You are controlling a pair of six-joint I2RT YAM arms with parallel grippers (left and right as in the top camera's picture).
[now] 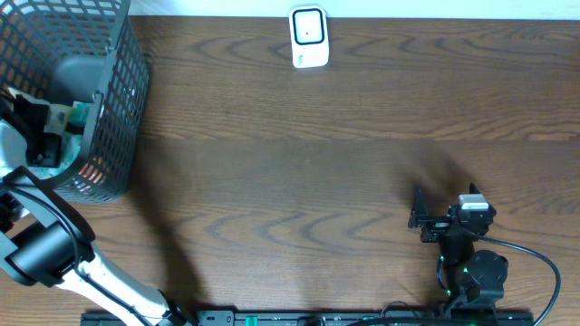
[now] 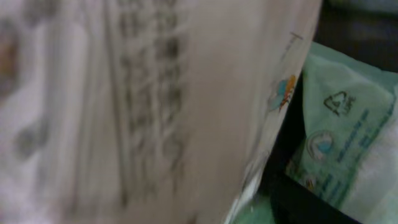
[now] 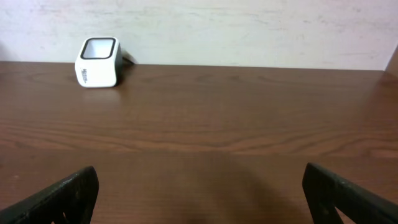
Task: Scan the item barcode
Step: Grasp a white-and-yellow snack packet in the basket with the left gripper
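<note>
My left gripper [image 1: 56, 125] reaches down into the dark mesh basket [image 1: 122, 100] at the table's left end, among the packages there. The left wrist view is filled by a blurred pale package [image 2: 155, 112] pressed close to the camera, with a green pouch [image 2: 348, 143] beside it; my fingers are hidden, and no barcode can be made out. The white barcode scanner [image 1: 308, 38] [image 3: 97, 62] stands at the far edge of the table. My right gripper [image 1: 419, 210] hovers low over the near right of the table, open, with nothing between its fingers [image 3: 68, 196].
The brown wooden table [image 1: 299, 163] stretches between the basket and the right arm. A pale wall [image 3: 249, 31] rises behind the scanner. A black cable [image 1: 535, 258] loops by the right arm's base.
</note>
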